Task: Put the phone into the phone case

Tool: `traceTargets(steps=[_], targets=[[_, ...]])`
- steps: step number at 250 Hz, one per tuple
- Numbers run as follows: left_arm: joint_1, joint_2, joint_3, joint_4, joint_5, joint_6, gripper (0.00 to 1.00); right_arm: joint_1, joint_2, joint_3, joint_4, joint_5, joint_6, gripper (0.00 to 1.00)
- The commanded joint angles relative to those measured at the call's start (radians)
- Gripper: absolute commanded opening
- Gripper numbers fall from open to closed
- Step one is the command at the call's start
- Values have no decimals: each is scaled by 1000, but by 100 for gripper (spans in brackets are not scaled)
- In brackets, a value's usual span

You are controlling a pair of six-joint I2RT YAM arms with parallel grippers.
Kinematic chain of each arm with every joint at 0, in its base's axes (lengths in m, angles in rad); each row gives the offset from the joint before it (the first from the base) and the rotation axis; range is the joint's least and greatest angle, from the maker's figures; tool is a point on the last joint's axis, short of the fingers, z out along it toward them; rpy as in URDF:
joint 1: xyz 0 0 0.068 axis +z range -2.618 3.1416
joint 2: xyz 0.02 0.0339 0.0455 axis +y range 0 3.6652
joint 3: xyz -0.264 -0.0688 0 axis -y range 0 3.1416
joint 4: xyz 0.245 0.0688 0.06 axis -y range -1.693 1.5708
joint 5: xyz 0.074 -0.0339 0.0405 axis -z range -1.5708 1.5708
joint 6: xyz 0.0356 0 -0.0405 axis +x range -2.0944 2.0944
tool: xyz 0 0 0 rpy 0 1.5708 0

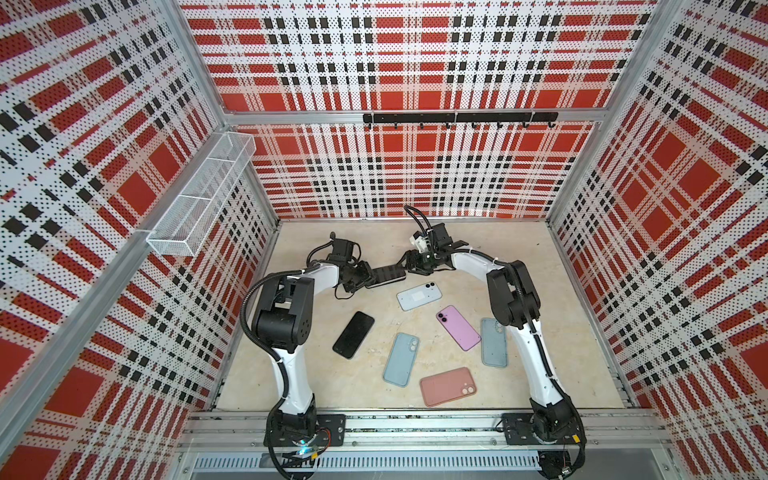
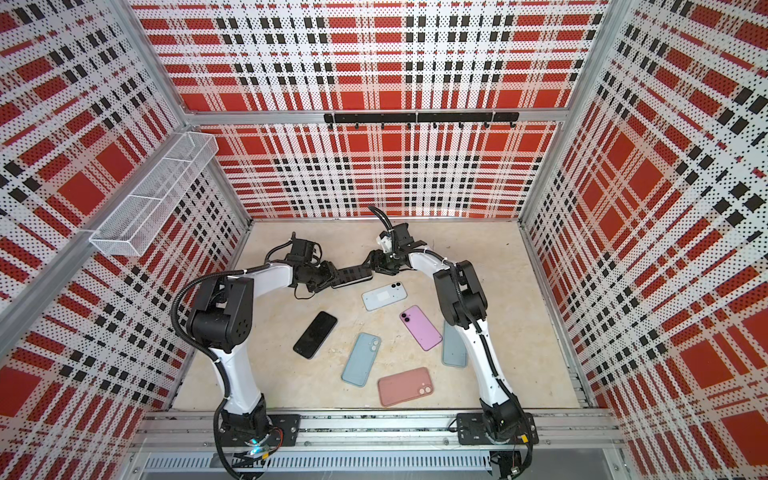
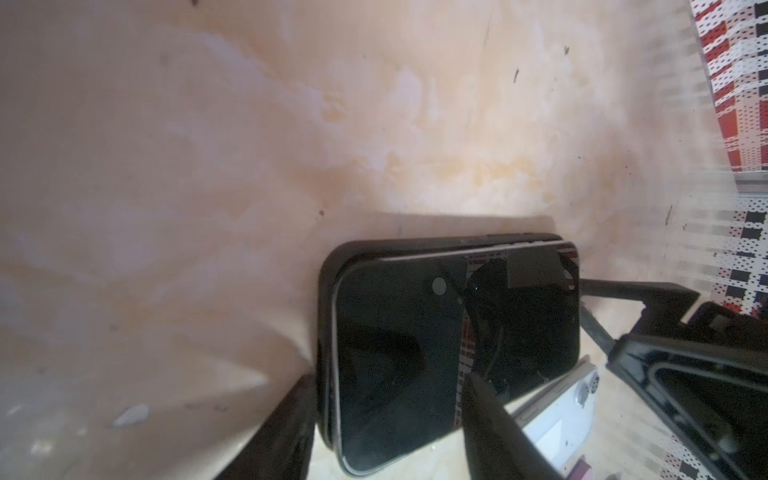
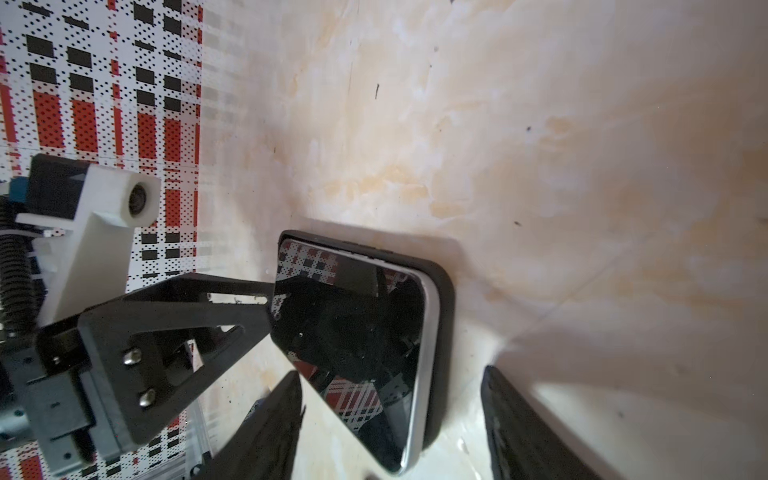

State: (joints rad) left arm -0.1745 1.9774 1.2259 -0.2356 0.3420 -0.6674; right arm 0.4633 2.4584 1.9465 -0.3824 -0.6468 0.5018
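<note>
A black phone (image 1: 387,275) (image 2: 351,276) with a silver rim lies screen up in a black phone case (image 3: 328,266), near the back of the table between both grippers. In the left wrist view one edge of the phone (image 3: 415,324) stands slightly proud of the case. My left gripper (image 3: 386,382) is open, with one finger beside the case's outer side and the other over the screen. My right gripper (image 4: 390,374) is open around a corner of the phone (image 4: 353,324) and case (image 4: 442,291), with gaps on both sides.
Closer to the front lie a white phone (image 1: 419,296), a purple phone (image 1: 458,327), a black phone (image 1: 353,334), two blue cases (image 1: 401,359) (image 1: 493,342) and a salmon case (image 1: 448,386). A wire basket (image 1: 199,195) hangs on the left wall, a hook rail (image 1: 459,117) on the back wall.
</note>
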Motion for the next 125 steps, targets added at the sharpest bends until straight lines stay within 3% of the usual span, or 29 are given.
traceTargets(steps=[1,48,125], targets=[[7,30,-7,77,49,-42,55,2,40,17,44,-56,16,70],[11,44,-25,107,70,-63,46,2,40,-6,114,-157,34,70],[20,58,-58,129,78,-67,44,-14,-60,-173,396,-285,130,65]])
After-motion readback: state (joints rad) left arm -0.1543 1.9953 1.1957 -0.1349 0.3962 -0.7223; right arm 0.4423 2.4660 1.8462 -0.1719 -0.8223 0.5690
